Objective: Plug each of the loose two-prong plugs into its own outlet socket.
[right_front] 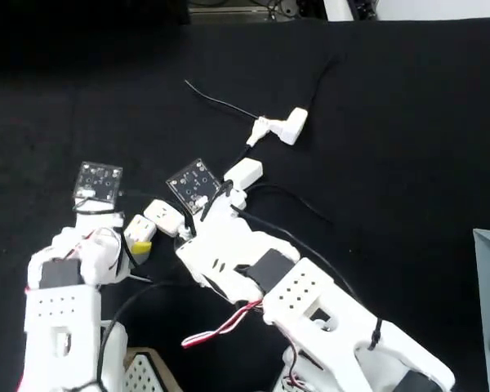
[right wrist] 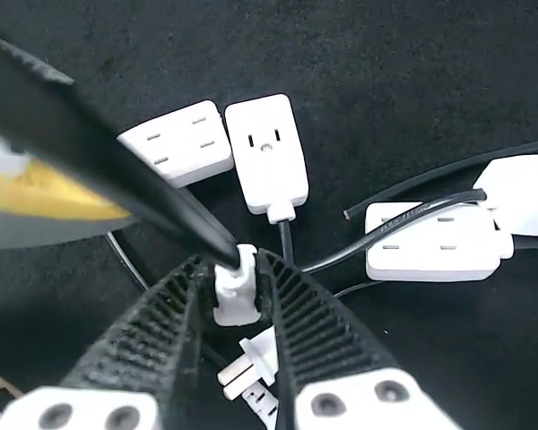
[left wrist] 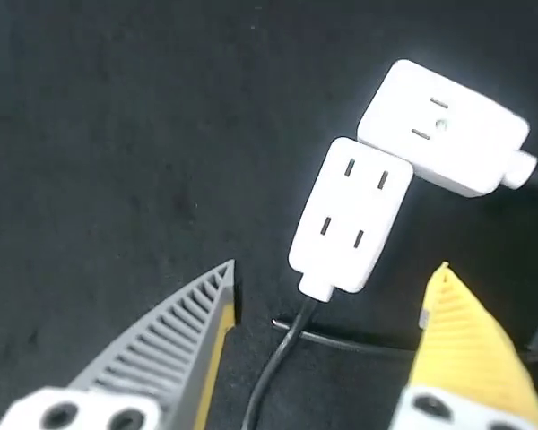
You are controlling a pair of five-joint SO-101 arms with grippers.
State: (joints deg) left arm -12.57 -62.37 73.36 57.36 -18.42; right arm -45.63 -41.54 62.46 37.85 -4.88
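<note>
My right gripper [right wrist: 233,269] is shut on a small white two-prong plug [right wrist: 236,296] with a black cord, held just above the mat. A second loose plug [right wrist: 251,369] lies under its fingers. Ahead sit a white double socket [right wrist: 179,143] and a grounded socket [right wrist: 267,152] side by side. My left gripper [left wrist: 336,273] stands open over the cord end of the double socket [left wrist: 350,215], with the grounded socket [left wrist: 444,139] touching it beyond. In the high view the right gripper [right_front: 198,219] and left gripper [right_front: 139,234] flank these sockets [right_front: 162,215].
Another white socket [right wrist: 430,242] and a further white block [right wrist: 524,193] lie to one side among black cords. A white adapter [right_front: 287,124] with a cord sits farther back on the black mat. Two square circuit boards [right_front: 98,183] [right_front: 194,184] are mounted on the grippers.
</note>
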